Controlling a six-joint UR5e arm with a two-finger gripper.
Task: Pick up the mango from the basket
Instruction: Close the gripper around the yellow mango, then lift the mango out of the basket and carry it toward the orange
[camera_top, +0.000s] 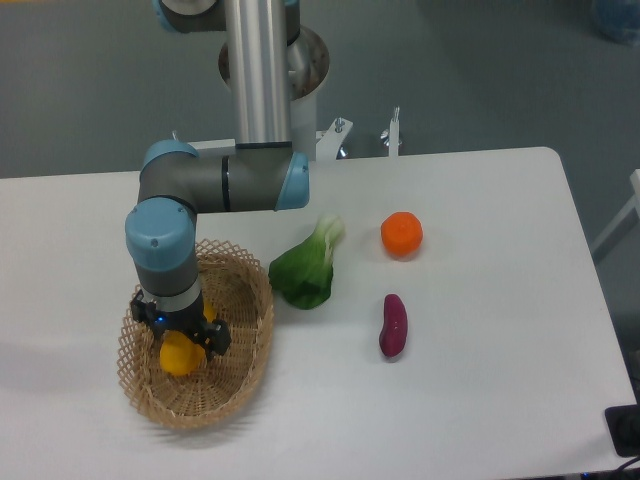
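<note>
The mango (180, 358), a yellow-orange fruit, lies inside the tan wicker basket (250, 300) at the table's front left. My gripper (183, 336) points straight down into the basket, directly over the mango. Its black fingers (217, 338) stand on either side of the fruit's upper end. The jaws look open, with the mango between them, and the wrist hides the top of the fruit.
A green leafy vegetable (303, 270) lies just right of the basket. Further right are a round orange fruit (401, 234) and a purple sweet potato (393, 325). The arm's white link reaches in over the table's back edge.
</note>
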